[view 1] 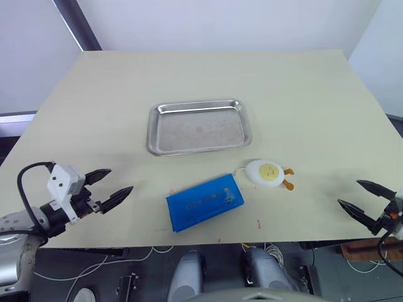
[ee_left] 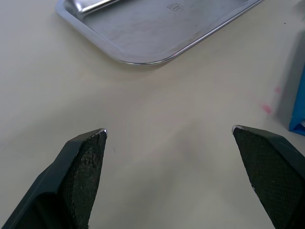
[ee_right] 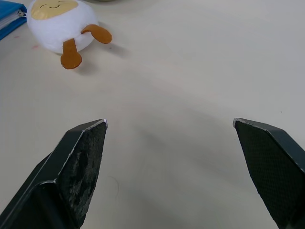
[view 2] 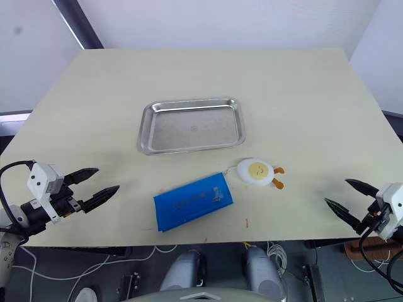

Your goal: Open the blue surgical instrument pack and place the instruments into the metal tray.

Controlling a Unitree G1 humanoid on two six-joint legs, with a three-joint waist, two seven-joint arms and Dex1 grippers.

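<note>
- The blue surgical instrument pack [view 1: 204,202] lies closed near the table's [view 1: 315,100] front edge, just in front of the empty metal tray [view 1: 199,126].
- An egg toy [view 1: 269,172] sits just right of the pack.
- The left gripper [view 1: 111,187] and right gripper [view 1: 360,195] hover at the table's sides, fingers spread apart, holding nothing.

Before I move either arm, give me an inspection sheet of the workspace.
Surface: pale table, a few small red marks near its front edge.
Job's things: blue pack closed, lying flat in front of the tray; tray holds nothing; instruments not seen.
Clutter: egg toy beside the pack's right end.
Grippers: left gripper and right gripper both over the table's front edge, jaws open, holding nothing.
Cables: white cables on the floor under the table's front edge.
Surroundings: white wall, dark post at back left.
</note>
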